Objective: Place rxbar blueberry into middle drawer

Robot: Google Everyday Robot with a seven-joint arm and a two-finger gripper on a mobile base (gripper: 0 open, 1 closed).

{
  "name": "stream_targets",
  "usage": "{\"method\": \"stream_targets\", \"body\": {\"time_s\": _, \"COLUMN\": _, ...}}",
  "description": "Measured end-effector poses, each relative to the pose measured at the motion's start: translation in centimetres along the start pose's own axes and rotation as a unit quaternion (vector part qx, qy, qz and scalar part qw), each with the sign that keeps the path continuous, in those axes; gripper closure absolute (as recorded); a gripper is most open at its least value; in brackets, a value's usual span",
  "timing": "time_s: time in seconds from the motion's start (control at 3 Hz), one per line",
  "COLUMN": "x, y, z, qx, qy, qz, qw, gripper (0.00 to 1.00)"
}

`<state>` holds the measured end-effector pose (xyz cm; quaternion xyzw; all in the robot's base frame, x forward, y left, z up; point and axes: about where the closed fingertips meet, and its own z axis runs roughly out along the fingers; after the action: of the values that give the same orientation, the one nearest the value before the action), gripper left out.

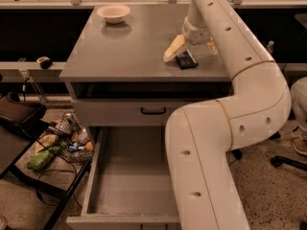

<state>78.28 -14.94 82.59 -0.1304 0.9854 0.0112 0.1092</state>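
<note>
Grey metal cabinet [124, 51], speckled stone floor [273, 200], black side table [12, 150]

— What is your gripper [192, 51] like, down there on the cabinet top [120, 51]?
— Its spread fingers [173, 48] look like cream plastic, matt. My arm shell [211, 143] behind it is smooth white plastic with a soft sheen.
— And between the fingers?
— The rxbar blueberry [186, 60]: a dark wrapper, faintly glossy, lying on smooth, matt grey metal.
— Further off?
— Across the top from my gripper stands a pale, matt bowl [113, 12]. Well below the gripper is the middle drawer [127, 176], plain smooth grey metal, dull. The floor [273, 195] beside it is speckled and rough-looking.
</note>
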Motion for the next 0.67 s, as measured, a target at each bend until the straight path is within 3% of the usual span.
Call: {"method": "stream_targets", "body": {"time_s": 0.67, "x": 0.00, "y": 0.00, "z": 0.00, "qx": 0.000, "qy": 0.000, "qz": 0.000, "qw": 1.0000, "gripper": 0.42}}
